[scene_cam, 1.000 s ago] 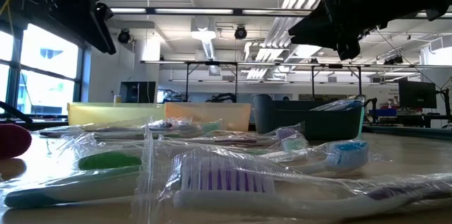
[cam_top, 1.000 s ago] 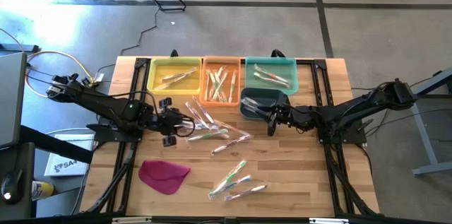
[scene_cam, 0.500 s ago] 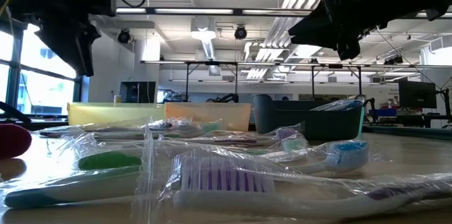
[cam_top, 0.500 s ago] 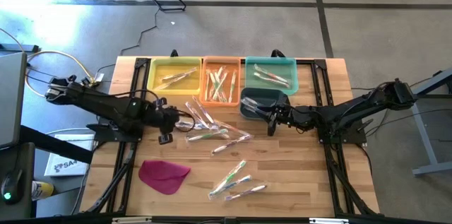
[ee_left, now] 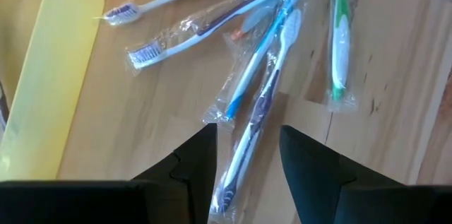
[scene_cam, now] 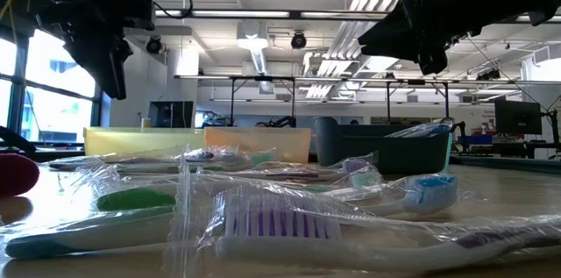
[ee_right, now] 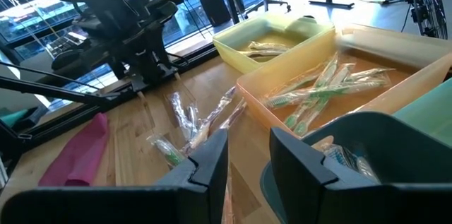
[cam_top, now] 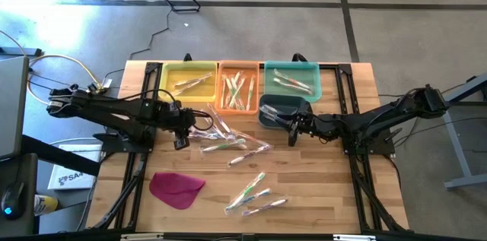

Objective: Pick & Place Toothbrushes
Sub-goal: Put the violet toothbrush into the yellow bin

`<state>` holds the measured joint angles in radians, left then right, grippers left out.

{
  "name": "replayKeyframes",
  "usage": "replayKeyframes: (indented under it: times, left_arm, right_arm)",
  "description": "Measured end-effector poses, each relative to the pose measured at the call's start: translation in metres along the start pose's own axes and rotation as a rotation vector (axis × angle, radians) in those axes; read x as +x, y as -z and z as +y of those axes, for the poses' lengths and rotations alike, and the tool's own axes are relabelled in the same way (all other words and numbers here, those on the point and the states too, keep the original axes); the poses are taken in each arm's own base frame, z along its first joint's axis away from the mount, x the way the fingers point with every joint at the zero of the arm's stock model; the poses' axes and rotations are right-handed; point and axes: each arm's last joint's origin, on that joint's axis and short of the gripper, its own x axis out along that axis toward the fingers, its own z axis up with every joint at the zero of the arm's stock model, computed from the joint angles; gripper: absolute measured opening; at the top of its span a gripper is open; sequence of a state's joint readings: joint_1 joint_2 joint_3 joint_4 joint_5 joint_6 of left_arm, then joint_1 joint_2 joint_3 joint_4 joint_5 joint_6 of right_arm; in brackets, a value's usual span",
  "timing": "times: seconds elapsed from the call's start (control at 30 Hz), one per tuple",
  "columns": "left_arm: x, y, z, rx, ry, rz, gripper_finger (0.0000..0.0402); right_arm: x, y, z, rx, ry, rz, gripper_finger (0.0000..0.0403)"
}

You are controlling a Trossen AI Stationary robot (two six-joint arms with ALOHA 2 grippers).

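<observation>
Wrapped toothbrushes (cam_top: 228, 138) lie in a loose pile at the table's middle, and a smaller group (cam_top: 255, 191) lies nearer the front. My left gripper (cam_top: 183, 128) hangs open above the pile's left end. In its wrist view the gripper (ee_left: 247, 131) has its fingers either side of a purple-and-white toothbrush (ee_left: 244, 157) that lies on the wood below, apart from them. Beside it lie a blue toothbrush (ee_left: 248, 75) and a green one (ee_left: 340, 47). My right gripper (cam_top: 291, 131) waits in the air by the dark bin (cam_top: 281, 109), its fingers (ee_right: 212, 160) a little apart.
Yellow (cam_top: 189, 81), orange (cam_top: 238, 89) and teal (cam_top: 291, 80) bins stand in a row at the far edge, each with toothbrushes inside. A magenta cloth (cam_top: 176, 188) lies front left. Bare wood shows at the front right.
My left gripper has swung toward the table's far edge and sunk a little, turning as it went. It now hangs over the left end of the pile, still open. The toothbrushes have not moved.
</observation>
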<state>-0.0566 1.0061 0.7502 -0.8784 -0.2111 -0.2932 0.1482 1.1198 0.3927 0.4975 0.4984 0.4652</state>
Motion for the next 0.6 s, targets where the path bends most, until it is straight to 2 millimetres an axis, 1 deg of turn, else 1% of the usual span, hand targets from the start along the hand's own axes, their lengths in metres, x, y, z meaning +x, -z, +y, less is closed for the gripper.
replayKeyframes:
  times: [0.13, 0.27, 0.47, 0.6]
  left_arm:
    - [0.001, 0.001, -0.001, 0.001, 0.003, -0.005, 0.0148]
    - [0.014, 0.006, -0.002, -0.003, 0.008, -0.018, 0.0148]
    - [0.040, 0.030, -0.001, -0.001, 0.014, 0.042, 0.0148]
    - [0.049, 0.039, 0.000, -0.016, 0.012, 0.049, 0.0148]
  right_arm:
    - [0.000, 0.000, 0.000, 0.000, 0.000, 0.001, 0.0098]
    - [0.000, 0.000, 0.000, -0.001, 0.001, 0.001, 0.0098]
    - [0.000, 0.000, 0.000, 0.000, 0.001, 0.001, 0.0098]
    - [0.000, 0.000, 0.000, 0.000, 0.001, 0.001, 0.0098]
